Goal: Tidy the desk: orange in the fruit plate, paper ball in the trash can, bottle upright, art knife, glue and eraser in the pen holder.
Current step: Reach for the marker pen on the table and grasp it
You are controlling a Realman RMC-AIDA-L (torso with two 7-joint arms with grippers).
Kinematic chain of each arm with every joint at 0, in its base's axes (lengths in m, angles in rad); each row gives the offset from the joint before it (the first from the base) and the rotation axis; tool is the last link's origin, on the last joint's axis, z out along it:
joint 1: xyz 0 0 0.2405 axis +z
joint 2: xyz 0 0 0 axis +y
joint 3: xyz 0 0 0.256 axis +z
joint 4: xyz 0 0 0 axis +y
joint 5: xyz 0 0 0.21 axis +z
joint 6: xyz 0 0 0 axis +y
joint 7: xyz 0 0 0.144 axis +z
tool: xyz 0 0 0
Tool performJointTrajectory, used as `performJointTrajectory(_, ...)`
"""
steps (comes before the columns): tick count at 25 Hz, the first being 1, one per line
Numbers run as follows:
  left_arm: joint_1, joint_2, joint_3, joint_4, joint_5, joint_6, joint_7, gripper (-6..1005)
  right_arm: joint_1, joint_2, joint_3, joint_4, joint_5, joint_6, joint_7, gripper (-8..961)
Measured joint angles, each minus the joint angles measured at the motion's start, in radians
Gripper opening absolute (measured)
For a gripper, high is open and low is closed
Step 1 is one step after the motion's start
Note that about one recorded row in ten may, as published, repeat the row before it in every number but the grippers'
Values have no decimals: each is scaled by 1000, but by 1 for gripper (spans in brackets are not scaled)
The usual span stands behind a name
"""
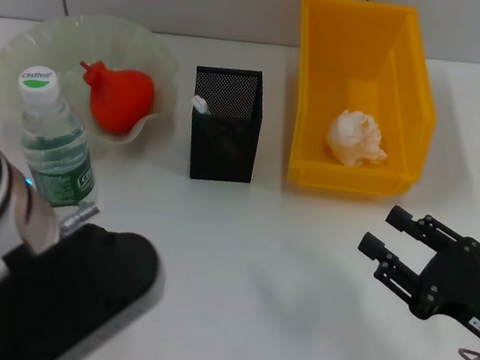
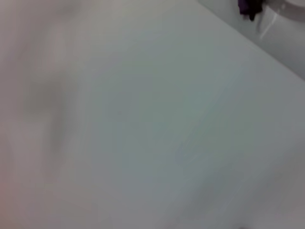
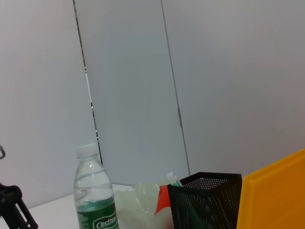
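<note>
Down at the near left of the desk, the left gripper hovers near the bottle; its fingers are open and hold nothing. The bottle stands upright, white cap on top, just in front of the fruit plate. It looks full or nearly so, which makes it fairly heavy for its slim footprint and easy to tip; the ribbed clear wall is smooth and will give under a hard squeeze, so the best hold is probably around the labelled middle, where the ribs stiffen it.

Beyond it, the orange lies in the fruit plate. The pen holder stands between plate and trash can, with a white tip showing above its rim; what else is inside is too dark to tell. The paper ball rests on the trash can floor.

The right gripper hovers over bare table at the near right with its fingers apart, holding nothing.
</note>
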Motion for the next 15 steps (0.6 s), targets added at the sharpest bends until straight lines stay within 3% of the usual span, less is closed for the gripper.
performJointTrajectory(3, 23, 1, -46, -5, 3, -2, 83, 721, 13, 0, 4, 16, 3, 6, 0, 574)
performJointTrajectory(4, 39, -8, -72, -5, 9, -2, 136, 719, 18, 0, 5, 19, 4, 8, 2, 575)
performJointTrajectory(7, 39, -8, -72, -5, 9, -2, 136, 715, 29, 0, 7, 25, 4, 13, 14, 575)
performJointTrajectory(8, 58, -27, -104, -2, 29, -4, 207, 713, 30, 0, 12, 25, 4, 13, 18, 575)
performJointTrajectory(10, 58, -27, -104, -2, 29, -4, 207, 711, 35, 0, 23, 25, 4, 17, 22, 575)
performJointTrajectory(15, 35, 0, -105, -36, 35, -13, 311, 703, 54, 0, 35, 45, 4, 40, 21, 576)
